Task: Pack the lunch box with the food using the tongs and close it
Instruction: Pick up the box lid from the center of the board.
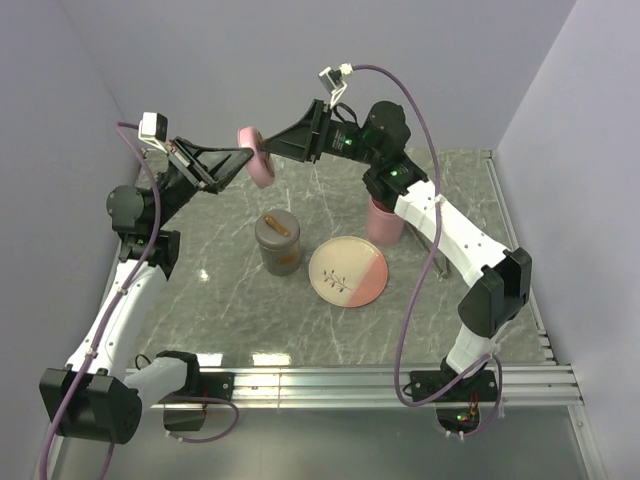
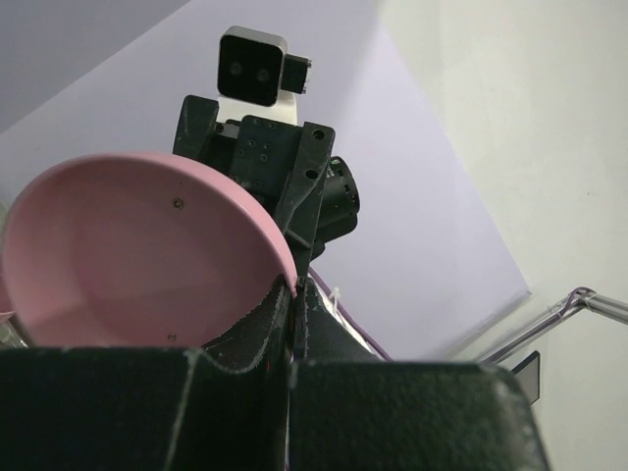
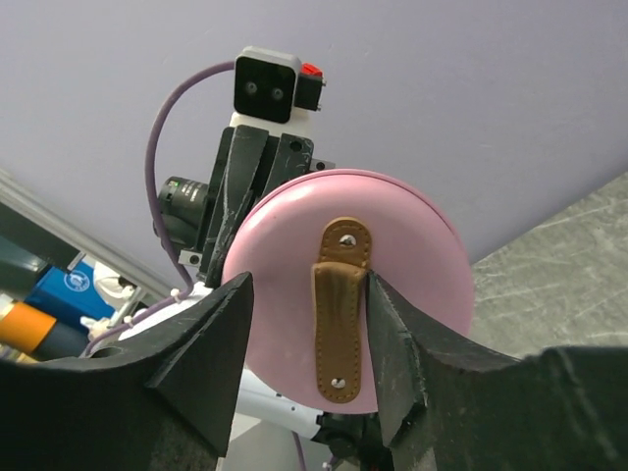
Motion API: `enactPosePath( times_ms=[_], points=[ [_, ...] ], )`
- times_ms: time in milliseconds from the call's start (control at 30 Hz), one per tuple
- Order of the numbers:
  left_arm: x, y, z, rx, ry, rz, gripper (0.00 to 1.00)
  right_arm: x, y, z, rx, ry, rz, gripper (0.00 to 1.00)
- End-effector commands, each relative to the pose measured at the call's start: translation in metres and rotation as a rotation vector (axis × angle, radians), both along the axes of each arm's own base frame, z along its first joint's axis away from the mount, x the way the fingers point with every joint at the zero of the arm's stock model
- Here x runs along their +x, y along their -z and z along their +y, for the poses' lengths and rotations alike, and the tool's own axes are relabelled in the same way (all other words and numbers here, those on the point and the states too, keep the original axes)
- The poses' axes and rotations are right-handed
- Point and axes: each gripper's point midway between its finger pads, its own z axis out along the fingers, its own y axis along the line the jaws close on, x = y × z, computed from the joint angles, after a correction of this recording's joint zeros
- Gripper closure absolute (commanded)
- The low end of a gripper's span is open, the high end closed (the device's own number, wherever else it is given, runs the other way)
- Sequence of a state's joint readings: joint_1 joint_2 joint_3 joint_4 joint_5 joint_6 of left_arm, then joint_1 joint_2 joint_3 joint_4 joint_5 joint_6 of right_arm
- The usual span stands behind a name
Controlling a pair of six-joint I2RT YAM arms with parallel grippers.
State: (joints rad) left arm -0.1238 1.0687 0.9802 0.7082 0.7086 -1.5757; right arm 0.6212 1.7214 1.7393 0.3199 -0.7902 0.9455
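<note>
A round pink lunch box lid [image 1: 256, 156] with a brown strap handle [image 3: 340, 314] hangs in the air between both arms at the back of the table. My left gripper [image 2: 292, 289] is shut on the lid's rim, and the lid's inner side [image 2: 128, 255] shows at the left of the left wrist view. My right gripper [image 3: 306, 294] is open around the strap: its right finger touches the strap and its left finger stands apart. The pink lunch box body [image 1: 385, 224] stands on the table, partly behind my right arm. The food is out of view; the tongs lie just right of the lunch box body, partly behind my right arm.
A grey cylindrical container [image 1: 278, 243] with a brown strap on its lid stands mid-table. Beside it lies a cream-and-pink round plate [image 1: 348, 272]. Walls close in the left, back and right; a metal rail [image 1: 400, 380] runs along the near edge.
</note>
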Motion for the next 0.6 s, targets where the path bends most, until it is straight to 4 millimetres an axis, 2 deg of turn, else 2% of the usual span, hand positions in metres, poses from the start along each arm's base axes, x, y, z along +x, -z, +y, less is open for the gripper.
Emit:
enactPosePath(
  times_ms=[0,333,567],
  points=[
    [-0.0134,-0.0178,0.0026,-0.029,0.008,-0.066,1.0,-0.0126,-0.024,0.0009,0.05,-0.017,-0.092,0.44],
    [-0.0225,-0.0232,0.0024,-0.031,0.022,-0.101,1.0,-0.0155,-0.0169,0.0032,0.058,-0.037,-0.066,0.53],
    [-0.0204,-0.0245,0.0022,-0.037,0.022,-0.103,1.0,-0.0181,-0.0152,0.0061,0.032,-0.022,-0.089,0.52]
  ],
)
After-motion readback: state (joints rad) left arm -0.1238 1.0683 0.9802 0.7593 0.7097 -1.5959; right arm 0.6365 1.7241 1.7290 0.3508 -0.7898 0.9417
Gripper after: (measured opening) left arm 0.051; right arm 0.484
